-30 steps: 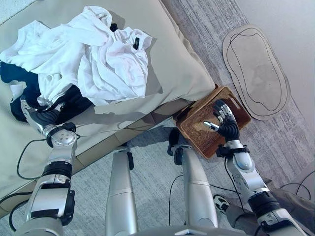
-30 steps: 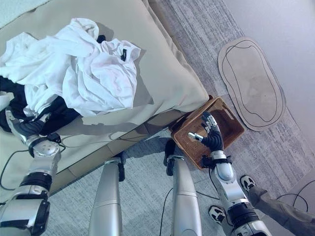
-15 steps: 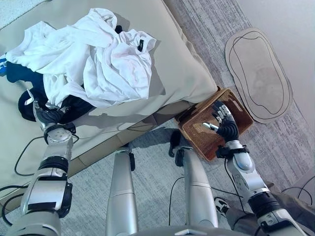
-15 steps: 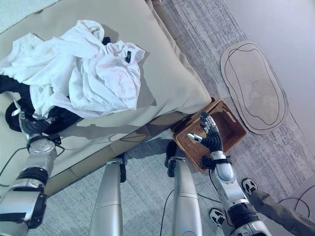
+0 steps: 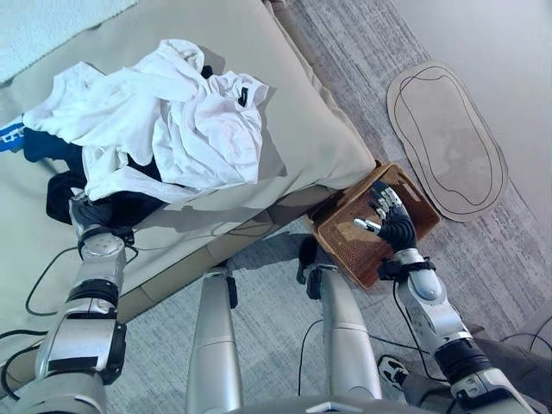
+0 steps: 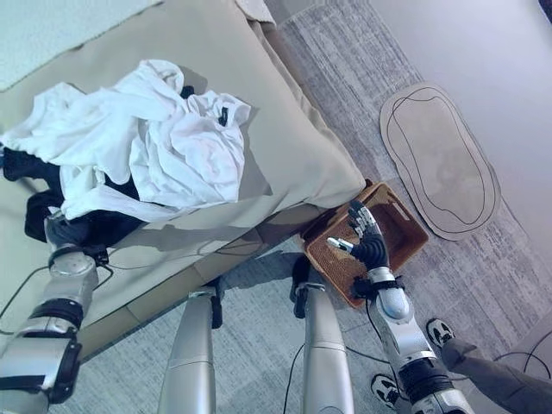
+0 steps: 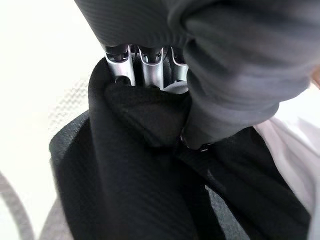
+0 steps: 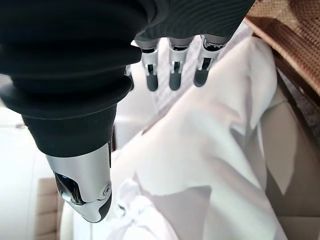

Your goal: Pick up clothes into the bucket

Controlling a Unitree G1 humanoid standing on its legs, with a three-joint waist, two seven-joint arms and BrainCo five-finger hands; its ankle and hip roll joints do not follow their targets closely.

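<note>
A pile of white clothes (image 5: 172, 121) lies on the beige bed, over a black garment (image 5: 129, 203) and a dark blue one (image 5: 43, 142). My left hand (image 5: 86, 220) is pushed into the black garment at the pile's near edge. In the left wrist view, folds of black cloth (image 7: 130, 165) cover the front of the hand (image 7: 240, 60). A brown wicker basket (image 5: 349, 250) stands on the floor by the bed's corner. My right hand (image 5: 392, 220) hovers open just above the basket, holding nothing. Its straight fingers (image 8: 172, 75) point toward the bed's white cloth (image 8: 200, 150).
The beige bed (image 5: 310, 129) fills the upper left and its corner overhangs the basket. An oval floor mat (image 5: 444, 138) lies beyond the basket on the grey carpet. A person's shoe (image 6: 384, 388) and grey trouser leg (image 6: 500, 379) are at the lower right.
The camera has shifted a little. My left hand has pushed forward into the black garment under the white pile. The right hand stays open over the basket.
</note>
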